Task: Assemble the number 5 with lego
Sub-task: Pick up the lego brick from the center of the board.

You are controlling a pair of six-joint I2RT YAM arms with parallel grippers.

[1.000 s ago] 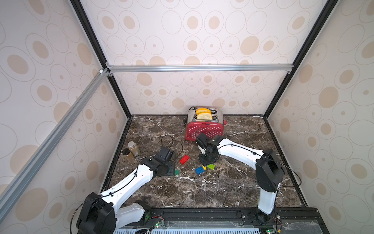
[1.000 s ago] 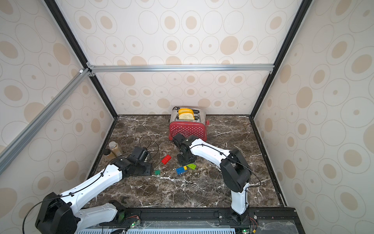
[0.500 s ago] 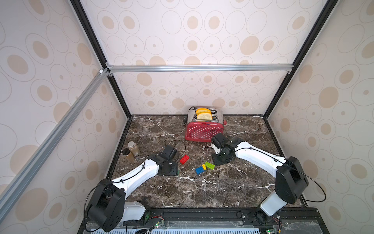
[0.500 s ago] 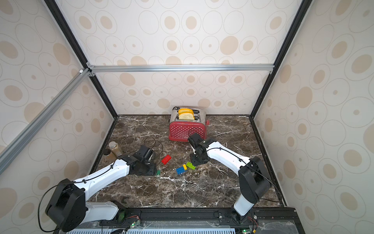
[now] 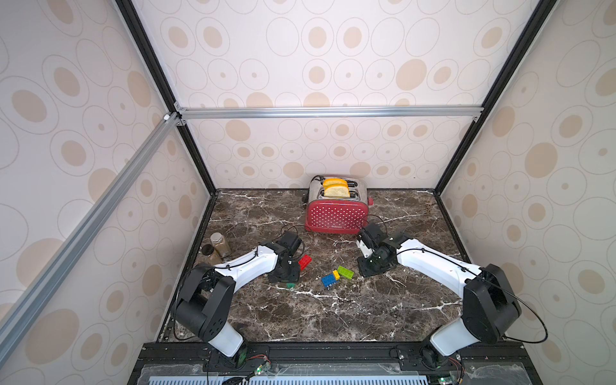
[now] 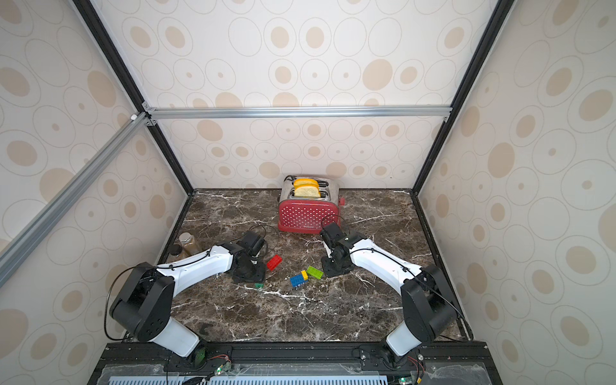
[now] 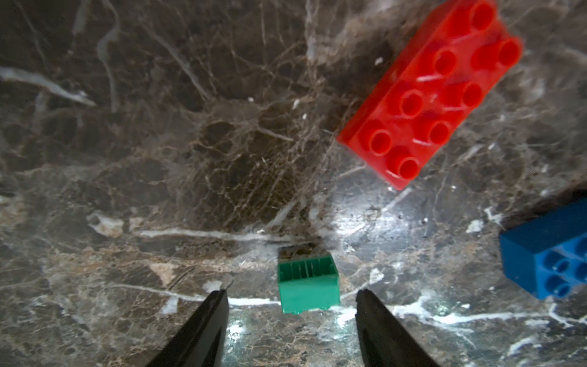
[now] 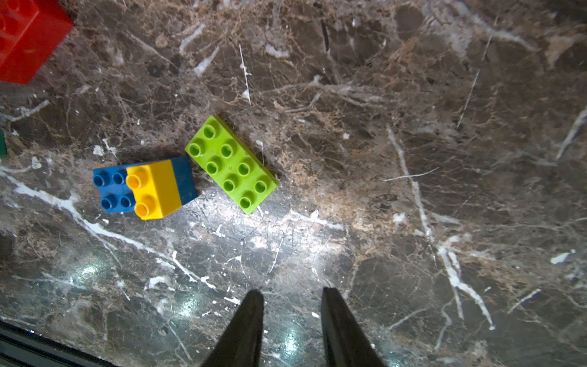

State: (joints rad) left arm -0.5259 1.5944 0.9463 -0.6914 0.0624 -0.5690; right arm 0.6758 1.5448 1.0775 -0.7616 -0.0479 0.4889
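While the dark-green brick (image 7: 306,282) lies on the marble table (image 7: 158,143), seemingly tipped and with no studs showing, the left gripper (image 7: 292,292) hangs low over it, with its jaws spread wide on either side and touching nothing. I judge this to be the pick of that small brick. Doing it well means coming down until the fingers flank its smooth side walls squarely, then closing slowly. A tiny piece on polished stone could skate or spin away if one finger meets it first. If it is indeed tipped, it will likely need turning upright before it can be pressed onto anything. Just beyond it sits the red brick (image 7: 425,95), studs up and askew, apart from the rest. Further right the blue brick (image 8: 111,190) carries the yellow brick (image 8: 155,187) on one end, with the lime-green brick (image 8: 230,163) loose just beside them. At the right, the right gripper (image 8: 292,290) hovers empty over bare marble near the lime piece, its jaws only narrowly parted. So the number 5 is barely begun: one joint made, three bricks loose
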